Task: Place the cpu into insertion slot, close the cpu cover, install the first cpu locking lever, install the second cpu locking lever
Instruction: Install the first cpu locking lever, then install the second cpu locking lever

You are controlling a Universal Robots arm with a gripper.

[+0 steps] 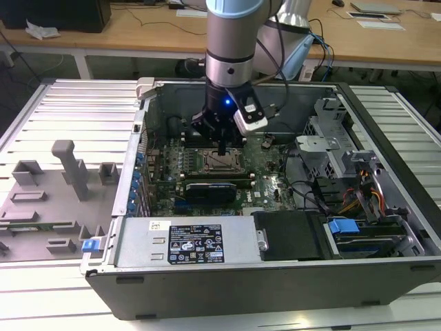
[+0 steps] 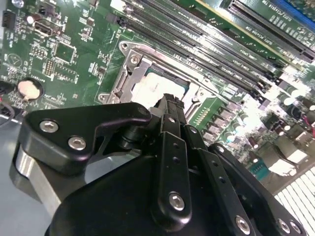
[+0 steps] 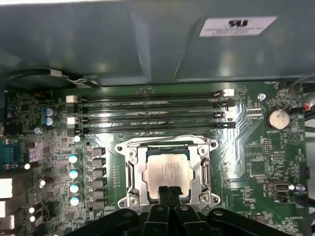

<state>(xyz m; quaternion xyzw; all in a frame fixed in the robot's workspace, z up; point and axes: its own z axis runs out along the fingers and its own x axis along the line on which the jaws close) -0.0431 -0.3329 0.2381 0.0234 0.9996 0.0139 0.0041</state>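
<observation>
I see hand (image 3: 169, 191) with fingers pressed together, nothing gripped, tips poised at edge of cpu (image 3: 167, 169). Cpu seated flat in insertion slot (image 3: 132, 169), pale top exposed through cut-out of cpu cover (image 3: 204, 169), which lies down over the socket frame. Memory slots (image 3: 152, 113) run just beyond socket. In exterior view, hand (image 1: 222, 149) hangs over socket inside open computer case (image 1: 207, 276), case lying on slatted bench (image 1: 62, 110).

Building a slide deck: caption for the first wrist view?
Gripper poised at the edge of the cpu, seated in the insertion slot.
</observation>
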